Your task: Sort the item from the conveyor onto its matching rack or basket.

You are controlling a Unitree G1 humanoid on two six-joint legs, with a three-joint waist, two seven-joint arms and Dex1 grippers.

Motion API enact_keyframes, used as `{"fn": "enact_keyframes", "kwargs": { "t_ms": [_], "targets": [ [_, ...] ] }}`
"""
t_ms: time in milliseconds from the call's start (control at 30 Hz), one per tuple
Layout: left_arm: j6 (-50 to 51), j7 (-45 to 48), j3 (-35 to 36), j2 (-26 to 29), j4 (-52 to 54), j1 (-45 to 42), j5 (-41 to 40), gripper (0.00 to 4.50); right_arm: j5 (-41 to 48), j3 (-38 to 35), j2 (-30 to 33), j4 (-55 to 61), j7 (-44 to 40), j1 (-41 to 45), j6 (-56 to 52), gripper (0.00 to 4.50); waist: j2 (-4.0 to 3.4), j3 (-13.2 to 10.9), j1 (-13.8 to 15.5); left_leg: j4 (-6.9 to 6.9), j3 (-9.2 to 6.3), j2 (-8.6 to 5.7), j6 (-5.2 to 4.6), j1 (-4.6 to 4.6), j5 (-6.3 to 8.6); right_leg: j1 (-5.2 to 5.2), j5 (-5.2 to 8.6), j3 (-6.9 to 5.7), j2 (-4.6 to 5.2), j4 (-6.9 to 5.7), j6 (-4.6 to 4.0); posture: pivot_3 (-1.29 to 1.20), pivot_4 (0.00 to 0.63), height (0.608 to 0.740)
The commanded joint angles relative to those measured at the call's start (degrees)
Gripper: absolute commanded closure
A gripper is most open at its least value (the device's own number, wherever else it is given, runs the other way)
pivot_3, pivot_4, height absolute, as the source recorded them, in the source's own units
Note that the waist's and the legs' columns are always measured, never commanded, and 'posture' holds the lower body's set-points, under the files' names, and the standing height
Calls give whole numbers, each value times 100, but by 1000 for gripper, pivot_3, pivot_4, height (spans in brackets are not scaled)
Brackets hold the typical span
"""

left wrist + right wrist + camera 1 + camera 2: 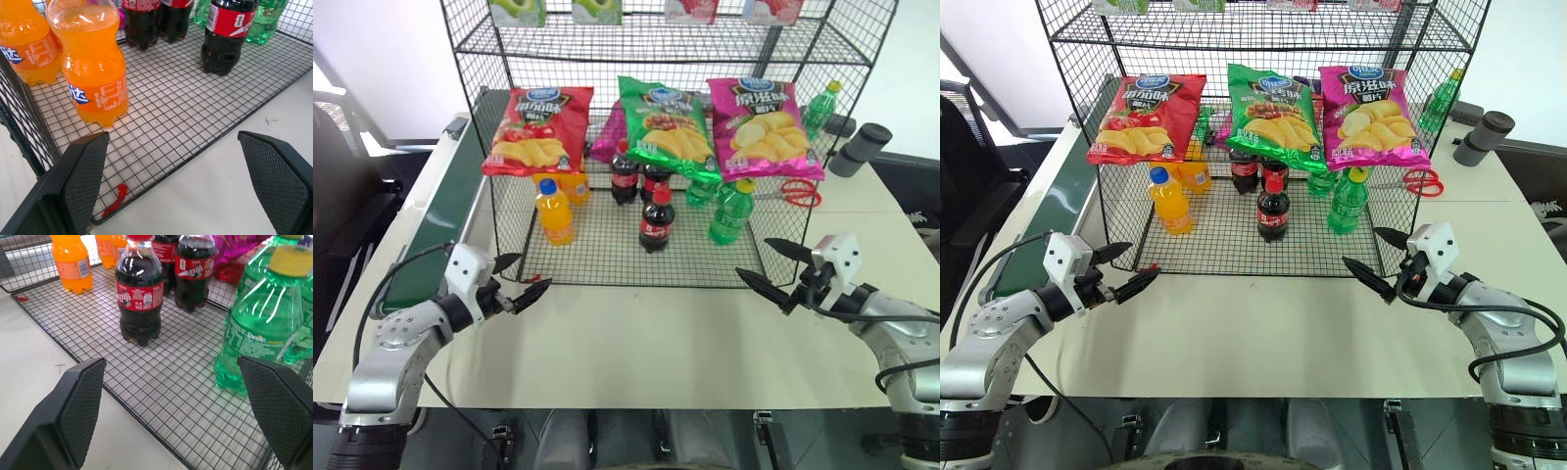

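The cola bottle point(655, 221) stood upright on the grid floor of the wire basket point(607, 264), nearest its front edge among the colas, with two more cola bottles point(625, 174) behind it toward the back. An orange-drink bottle point(554, 211) stood to its left and a green bottle point(731, 211) to its right, each apart from it. Three crisp bags, red point(537, 130), green point(667, 127) and pink point(761, 128), hung across the shelf above the bottles. The conveyor point(429, 223) ran along the left side of the white table point(636, 343), just beside the basket.

The left gripper point(521, 285) hovered over the table off the basket's front left corner, its fingers spread wide and empty. The right gripper point(768, 268) hovered off the front right corner, also spread wide with nothing between the fingers.

The left wrist view brought out the orange-drink bottle's blue-and-white logo close up, and a small red scrap point(115, 199) lying at the basket's front edge, which the head views hardly showed. The right wrist view showed the cola bottle's red label with white lettering point(140, 294) and the green bottle's yellow cap point(292, 259). The head views alone showed red-handled scissors point(800, 192) on the table behind the basket's right side and a dark cylinder point(860, 149) beyond them.
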State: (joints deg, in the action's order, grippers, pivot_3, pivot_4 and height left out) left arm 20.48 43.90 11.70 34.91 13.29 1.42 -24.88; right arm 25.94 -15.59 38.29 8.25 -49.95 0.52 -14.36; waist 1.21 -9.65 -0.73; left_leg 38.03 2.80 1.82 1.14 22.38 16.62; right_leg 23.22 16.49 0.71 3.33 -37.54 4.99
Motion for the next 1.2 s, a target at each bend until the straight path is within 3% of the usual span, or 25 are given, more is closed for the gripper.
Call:
{"fn": "enact_keyframes", "kwargs": {
  "t_ms": [33,1200],
  "targets": [
    [-126,9,126,51,24,-83,-12,0,3,-97,39,16,-36,27,150,28,0,0,0,0,0,0,0,0,0,0,0,0,0,0,0,0,150,740],
    [-55,-585,554,-227,196,274,-195,0,-156,63,-33,-192,95,294,166,28,0,1,1,3,-1,1,0,-1,0,-2,0,0,0,-2,0,0,150,740]
  ]
}}
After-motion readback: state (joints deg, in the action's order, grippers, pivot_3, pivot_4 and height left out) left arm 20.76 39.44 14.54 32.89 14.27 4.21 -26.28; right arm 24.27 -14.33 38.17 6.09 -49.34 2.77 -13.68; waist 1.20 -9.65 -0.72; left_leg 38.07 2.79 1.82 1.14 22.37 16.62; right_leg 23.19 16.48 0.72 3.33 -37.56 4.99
